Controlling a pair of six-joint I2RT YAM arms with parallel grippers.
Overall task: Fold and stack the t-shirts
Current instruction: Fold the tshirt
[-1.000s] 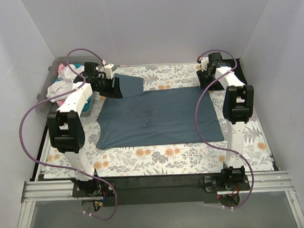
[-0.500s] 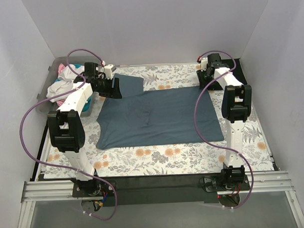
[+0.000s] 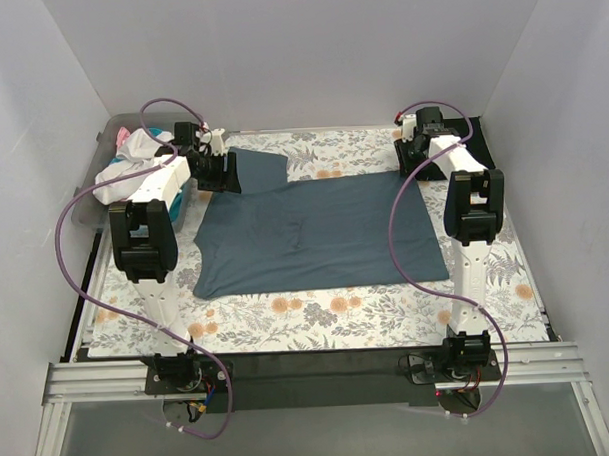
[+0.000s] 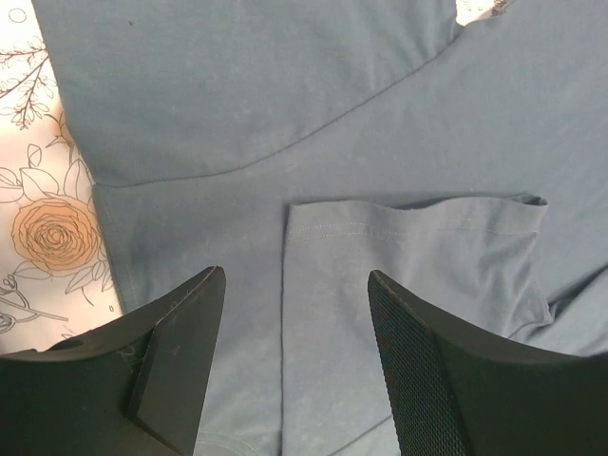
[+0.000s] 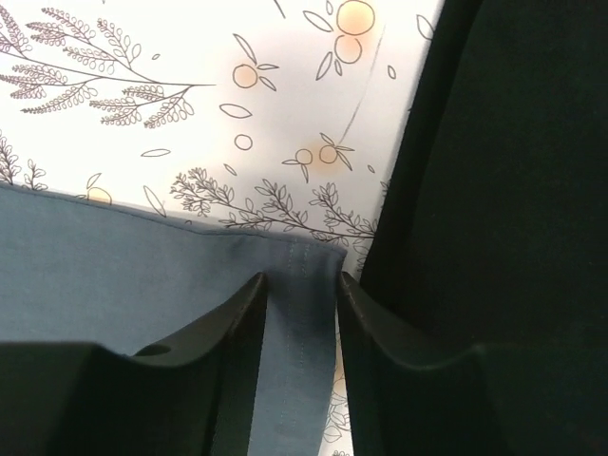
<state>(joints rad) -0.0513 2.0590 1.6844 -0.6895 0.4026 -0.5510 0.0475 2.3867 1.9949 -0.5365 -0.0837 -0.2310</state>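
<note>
The large slate blue-grey t-shirt (image 3: 310, 233) lies spread flat in the middle of the floral cloth. My left gripper (image 3: 226, 174) is open and empty just above its far left part, where a sleeve (image 4: 418, 256) lies folded onto the body. My right gripper (image 3: 414, 160) is at the shirt's far right corner. Its fingers (image 5: 237, 313) stand a narrow gap apart, straddling the stitched hem corner (image 5: 302, 285), which lies flat between them. A black t-shirt (image 3: 482, 147) lies at the far right, beside my right gripper (image 5: 302, 280).
A clear plastic bin (image 3: 108, 190) at the far left holds white (image 3: 118, 176), pink and teal shirts, close behind my left arm. The floral table cloth (image 3: 317, 313) shows around the shirt. White walls close in the back and sides.
My left arm has swung its elbow inward and the left gripper has shifted slightly toward the back over the sleeve. The right arm and the shirt have not moved.
</note>
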